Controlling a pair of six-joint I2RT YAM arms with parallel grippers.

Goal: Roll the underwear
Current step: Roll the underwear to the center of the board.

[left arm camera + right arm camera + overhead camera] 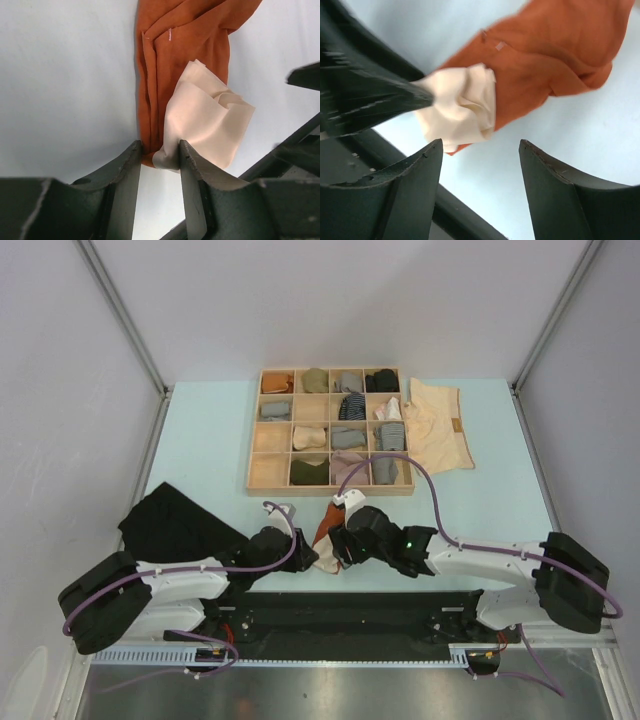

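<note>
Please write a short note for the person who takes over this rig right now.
Left tool: jaws around one end of the rust-orange underwear; firm grip unclear.
Right tool: open, holding nothing, next to that garment.
Black underwear lies spread at the left; cream underwear right of the tray.
Done: none looks rolled. Left: roll all three.
</note>
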